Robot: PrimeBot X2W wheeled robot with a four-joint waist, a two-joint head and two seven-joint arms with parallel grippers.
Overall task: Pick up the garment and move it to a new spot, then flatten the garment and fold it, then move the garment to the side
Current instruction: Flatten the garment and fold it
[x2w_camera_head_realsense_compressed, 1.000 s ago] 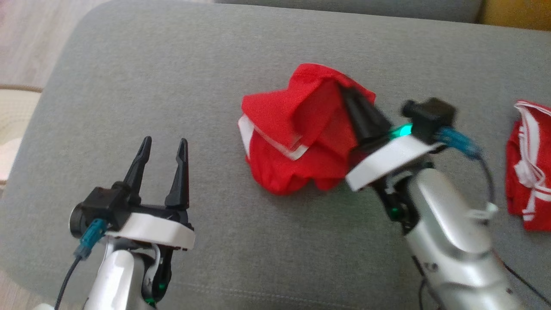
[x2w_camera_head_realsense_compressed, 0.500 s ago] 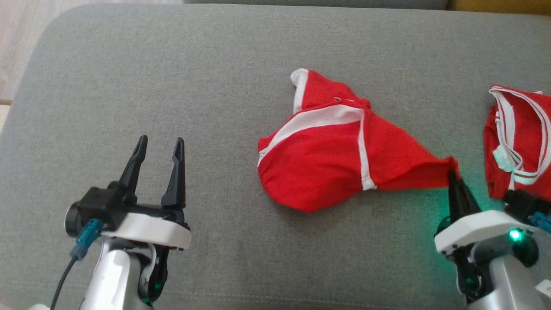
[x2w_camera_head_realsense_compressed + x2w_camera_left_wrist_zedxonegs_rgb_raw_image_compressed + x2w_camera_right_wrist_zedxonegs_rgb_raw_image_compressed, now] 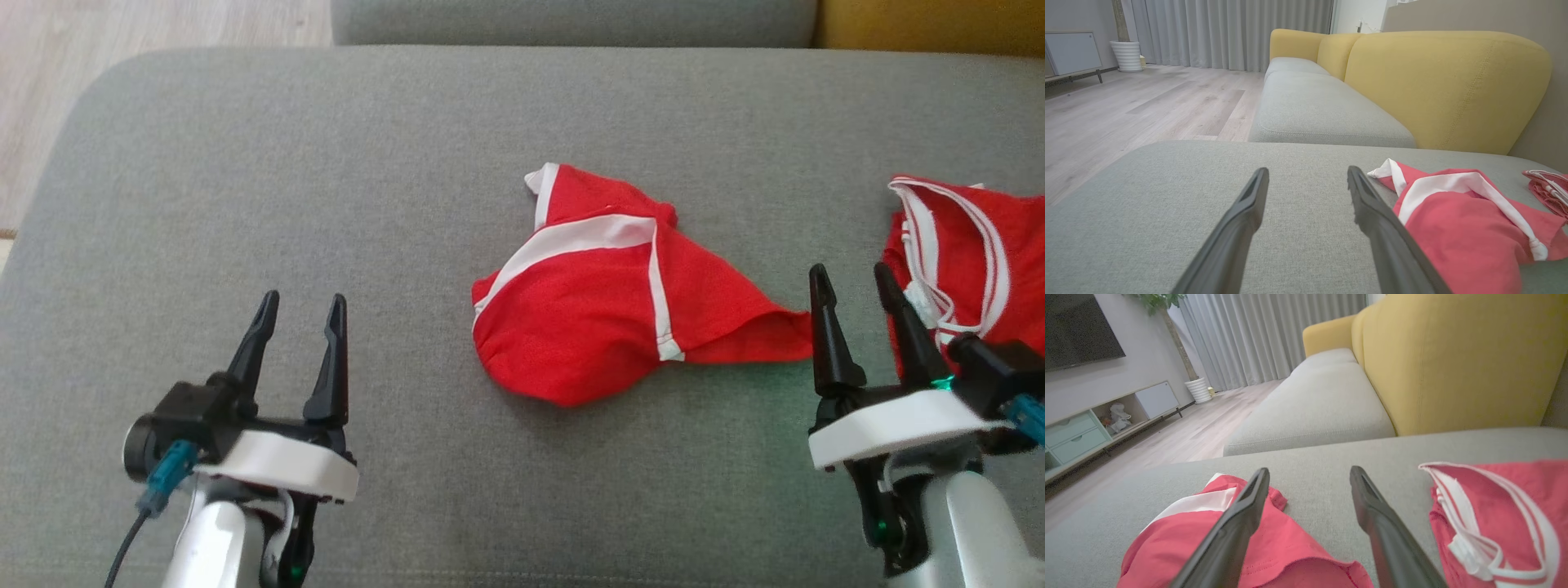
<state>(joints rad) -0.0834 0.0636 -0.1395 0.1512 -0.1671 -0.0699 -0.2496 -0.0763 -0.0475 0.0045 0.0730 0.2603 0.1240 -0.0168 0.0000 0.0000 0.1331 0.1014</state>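
Observation:
A red garment with white stripes (image 3: 604, 314) lies crumpled in the middle of the grey sofa cushion (image 3: 326, 188); it also shows in the left wrist view (image 3: 1457, 228) and the right wrist view (image 3: 1216, 543). My right gripper (image 3: 851, 278) stands open just right of the garment's right corner, with nothing between its fingers. In its own view (image 3: 1309, 473) the left finger hangs over the cloth. My left gripper (image 3: 300, 302) is open and empty at the lower left, well clear of the garment; its own view (image 3: 1307, 173) shows bare cushion between the fingers.
A second red and white garment (image 3: 967, 253) lies folded at the right of the view, close beside my right gripper (image 3: 1498, 522). Yellow sofa backrest (image 3: 1445, 85) rises behind. The cushion's rounded left edge drops to wooden floor (image 3: 122, 49).
My right gripper was shut on the garment, dragged it rightward and spread it, then let go and opened. The head camera shifted. The left gripper stayed still.

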